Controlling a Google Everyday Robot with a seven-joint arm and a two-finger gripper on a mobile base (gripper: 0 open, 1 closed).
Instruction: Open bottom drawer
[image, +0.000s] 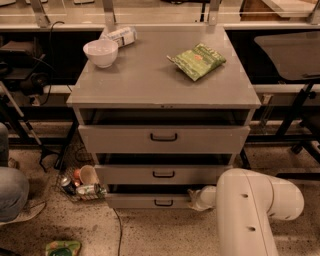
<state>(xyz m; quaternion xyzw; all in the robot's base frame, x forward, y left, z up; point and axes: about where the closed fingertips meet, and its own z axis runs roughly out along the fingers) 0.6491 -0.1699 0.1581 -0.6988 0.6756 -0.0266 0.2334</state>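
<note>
- One tool (196, 198) sits low against the right part of the bottom drawer's front, at the end of the white arm (252, 210). It is shut, but I cannot tell whether it has hold of anything.
- The bottom drawer (132, 201) is the lowest and slimmest of three grey fronts, just above the floor. Its small dark handle (163, 202) is at centre, left of the tool and apart from it.
- The step in hand looks like gripping the bottom drawer's front at its right end. The tool should take hold there before any pull.
- The pull should run straight out, parallel to the floor, so the drawer does not skew on its runners.
- Just above, the middle drawer (125, 175) and top drawer (115, 140) seem to stand out further, so staying low avoids knocking the middle front.
- On the floor, a wire basket (80, 184) of cups and cans stands just beside the drawer's left end, and a cable (119, 230) trails in front. Both are worth watching.
- On the desk (150, 82) lie a white bowl (100, 52), a green bag (196, 61) and a bottle (120, 36). A smooth pull should leave them unshaken.
</note>
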